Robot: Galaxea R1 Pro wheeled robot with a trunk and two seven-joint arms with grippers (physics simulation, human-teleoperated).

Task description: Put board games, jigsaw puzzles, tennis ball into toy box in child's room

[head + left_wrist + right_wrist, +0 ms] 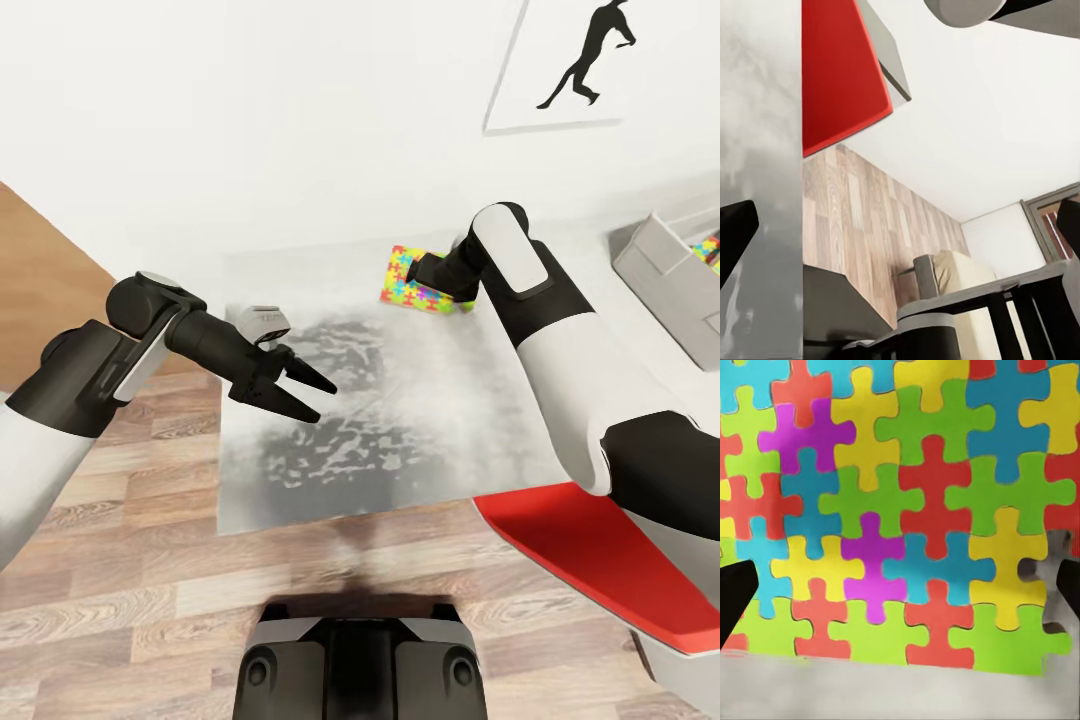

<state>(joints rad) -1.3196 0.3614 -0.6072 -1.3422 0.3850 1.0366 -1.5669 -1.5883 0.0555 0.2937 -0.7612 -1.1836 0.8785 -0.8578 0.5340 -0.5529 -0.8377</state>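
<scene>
R fingers [736,592] spread wide, hovering close over multicoloured flat jigsaw-pattern puzzle square [420,280] lying on mottled light grey bench [400,440] near wall. L fingers [305,390] apart, empty, above bench front-left. Light grey sloped-side toy box [665,275] far right.

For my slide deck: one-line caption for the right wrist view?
Right claw open, poised close over the jigsaw puzzle lying on the table.
</scene>
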